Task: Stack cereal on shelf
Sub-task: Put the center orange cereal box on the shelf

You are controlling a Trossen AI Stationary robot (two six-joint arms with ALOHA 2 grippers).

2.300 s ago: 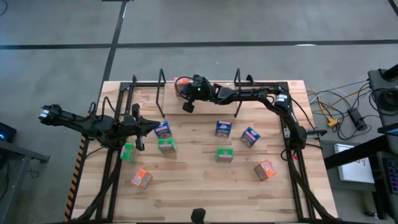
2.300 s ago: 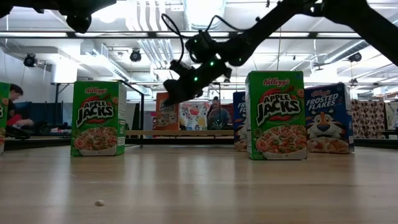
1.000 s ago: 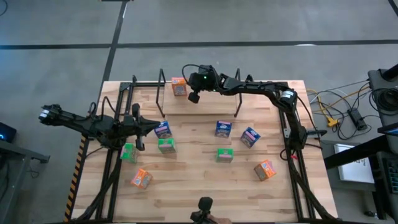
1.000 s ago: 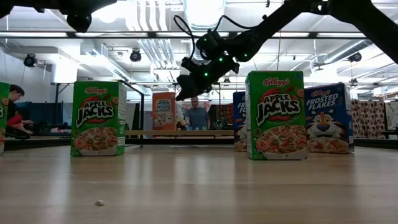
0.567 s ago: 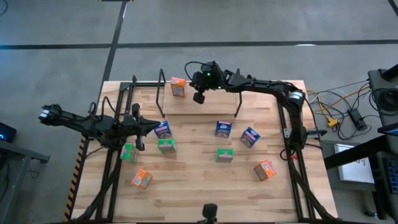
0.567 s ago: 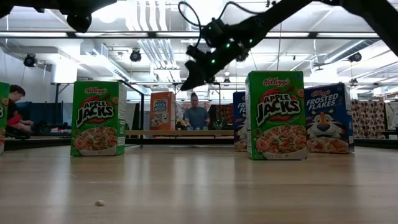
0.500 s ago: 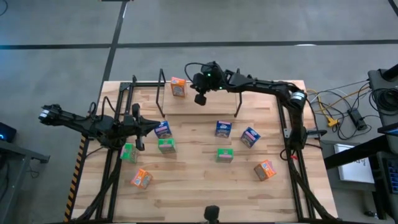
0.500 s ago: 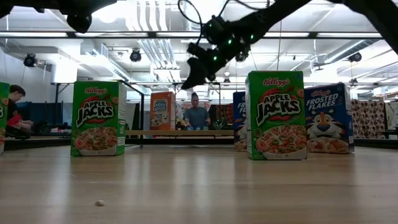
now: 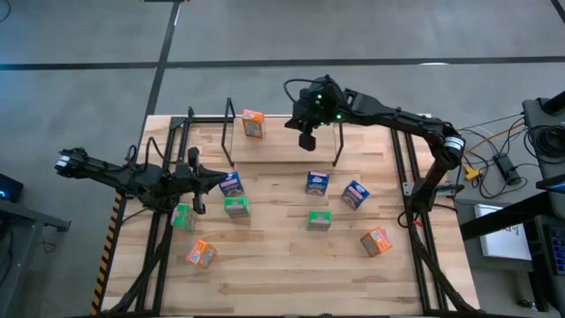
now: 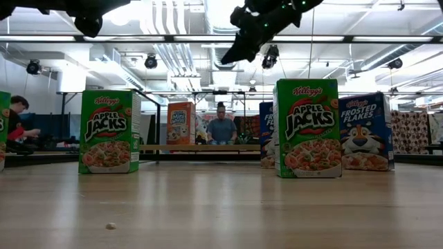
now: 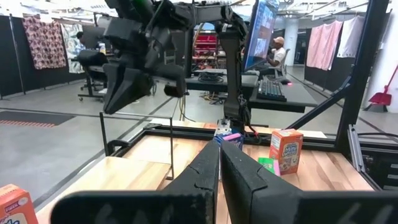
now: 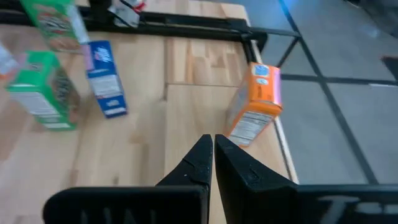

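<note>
An orange cereal box (image 9: 253, 124) stands upright on its base at the left end of the shelf (image 9: 336, 141), a light wooden board between thin black rod frames along the table's far edge. My right gripper (image 9: 306, 140) hangs high over the shelf's middle, to the box's right, shut and holding nothing; in its wrist view the shut fingers (image 12: 205, 155) point toward that box (image 12: 255, 106). My left gripper (image 9: 221, 181) waits shut at the table's left, beside a blue box (image 9: 231, 184).
Loose boxes stand across the table: green (image 9: 236, 207), green (image 9: 183, 216), orange (image 9: 200, 253), blue (image 9: 317, 183), blue (image 9: 355, 194), green (image 9: 319, 220), orange (image 9: 376, 240). A person (image 10: 221, 130) sits beyond the far edge. Bare wood lies along the near edge.
My right gripper has risen and swung toward the table's right edge, away from the orange box, tipping up nearer to level while staying shut. The orange box has stayed standing at the shelf's left end.
</note>
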